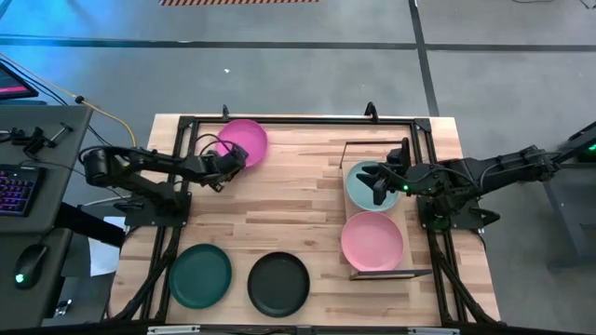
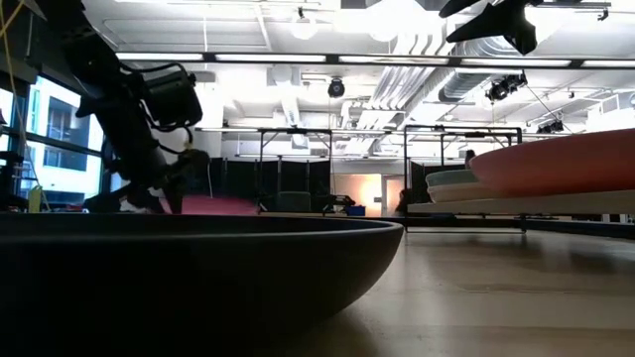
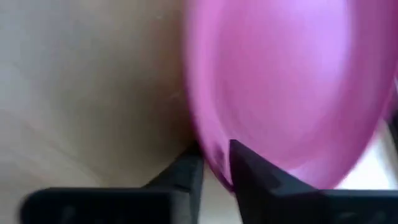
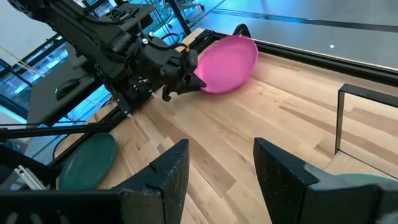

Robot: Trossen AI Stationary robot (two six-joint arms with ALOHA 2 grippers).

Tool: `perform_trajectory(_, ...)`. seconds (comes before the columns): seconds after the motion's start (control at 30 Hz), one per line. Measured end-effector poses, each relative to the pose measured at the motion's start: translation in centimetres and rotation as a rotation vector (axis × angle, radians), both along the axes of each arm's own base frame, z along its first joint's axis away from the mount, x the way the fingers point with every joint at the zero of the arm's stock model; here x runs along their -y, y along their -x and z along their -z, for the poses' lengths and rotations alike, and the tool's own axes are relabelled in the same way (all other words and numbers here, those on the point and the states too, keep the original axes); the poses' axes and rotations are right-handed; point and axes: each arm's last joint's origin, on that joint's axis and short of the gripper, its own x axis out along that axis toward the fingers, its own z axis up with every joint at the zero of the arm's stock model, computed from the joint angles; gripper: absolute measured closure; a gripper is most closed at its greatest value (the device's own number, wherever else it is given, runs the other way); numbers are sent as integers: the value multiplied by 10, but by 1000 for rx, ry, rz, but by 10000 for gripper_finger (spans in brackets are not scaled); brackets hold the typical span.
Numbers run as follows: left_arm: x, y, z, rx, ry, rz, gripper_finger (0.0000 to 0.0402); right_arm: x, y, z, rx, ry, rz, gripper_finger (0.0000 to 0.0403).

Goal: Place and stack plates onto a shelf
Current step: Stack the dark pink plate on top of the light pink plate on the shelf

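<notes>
left gripper [image 1: 235, 161] pinches the magenta plate [image 1: 245, 141] at seven o'clock; right gripper [image 1: 375, 183], fingers spread, hovers over the pale teal plate [image 1: 358, 189] on the shelf [image 1: 410, 244].

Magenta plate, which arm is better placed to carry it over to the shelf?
Left. The left gripper is shut on the magenta plate, tilted off the table. The right gripper hangs open above the pale teal plate on the shelf.
</notes>
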Motion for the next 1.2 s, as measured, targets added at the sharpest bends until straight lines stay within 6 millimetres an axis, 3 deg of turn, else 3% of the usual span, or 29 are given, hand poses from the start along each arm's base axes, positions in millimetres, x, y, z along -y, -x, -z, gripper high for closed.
perform_trajectory(0.1, -1, -1, -3, -4, -24, 33, 391, 0, 0, 0, 1, -2, 1, 242)
perform_trajectory(0.23, 1, 0, -13, 5, -58, 116, 393, 0, 0, 0, 3, -6, 0, 242)
perform_trajectory(0.43, 10, 4, -47, 85, -182, 328, 398, -1, 0, -1, 8, -15, -16, 242)
perform_trajectory(0.57, 34, 1, -66, 170, -154, 622, 399, -1, -1, -1, 8, -17, -21, 242)
perform_trajectory(0.73, 86, -9, -86, 138, -63, 872, 400, -1, -1, -1, 7, -17, -21, 242)
perform_trajectory(0.87, 122, -29, -104, 162, -85, 920, 400, -1, -1, 0, 6, -16, -21, 242)
perform_trajectory(0.97, 143, -55, -116, 161, -95, 971, 400, -1, -1, 0, 4, -11, -23, 242)
perform_trajectory(1.2, 166, -138, -137, 90, -196, 1118, 401, -1, 0, -10, 41, -18, -20, 242)
